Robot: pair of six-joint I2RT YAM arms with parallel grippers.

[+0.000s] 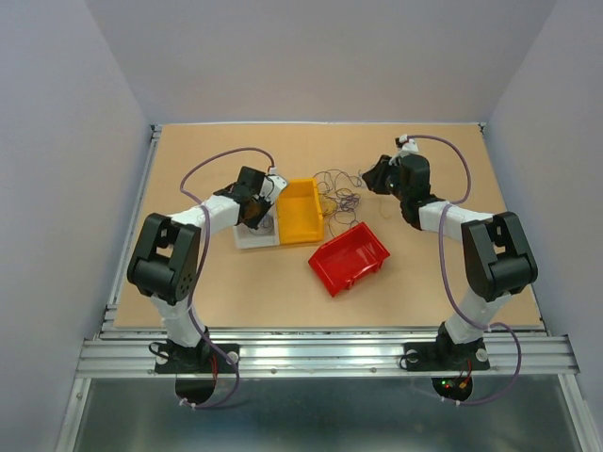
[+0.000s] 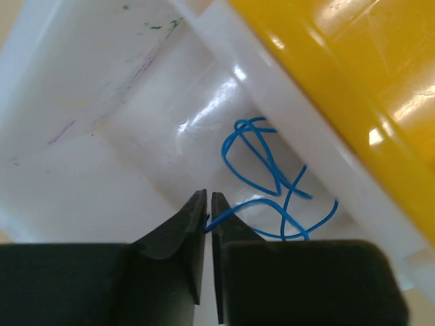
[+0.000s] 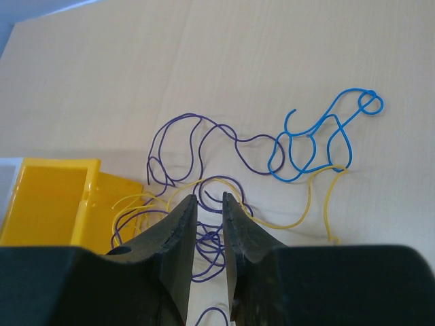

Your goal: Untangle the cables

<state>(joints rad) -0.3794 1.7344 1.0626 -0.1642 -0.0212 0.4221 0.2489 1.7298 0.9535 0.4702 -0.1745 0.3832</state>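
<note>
Tan wood surface (image 1: 236,292), pale walls around it. Yellow bin (image 1: 301,209) sat mid-surface; everything else is placed from it. White bin (image 2: 88,136) touched the yellow bin's left side. Red bin (image 1: 349,259) stood just beside the yellow bin's near right corner, turned at an angle.

My left end effector (image 2: 208,204) hung over the white bin, close to the wall shared with the yellow bin. Its jaws stood a thin slit apart. One loose blue cable (image 2: 272,176) lay curled on the white bin's floor, its end reaching into that slit; I couldn't tell if it was pinched or free.

The cables (image 1: 339,193) lay in a tangle on the surface just right of the yellow bin and a bit beyond it. From the right wrist, a purple strand (image 3: 197,136) looped nearest the yellow bin, a yellow strand (image 3: 306,210) ran under it, and a blue loop (image 3: 312,139) sat farthest out. Some yellow strands reached the yellow bin's rim.

My right end effector (image 3: 209,204) hovered over the purple loops, jaws partway apart, gripping no strand.
</note>
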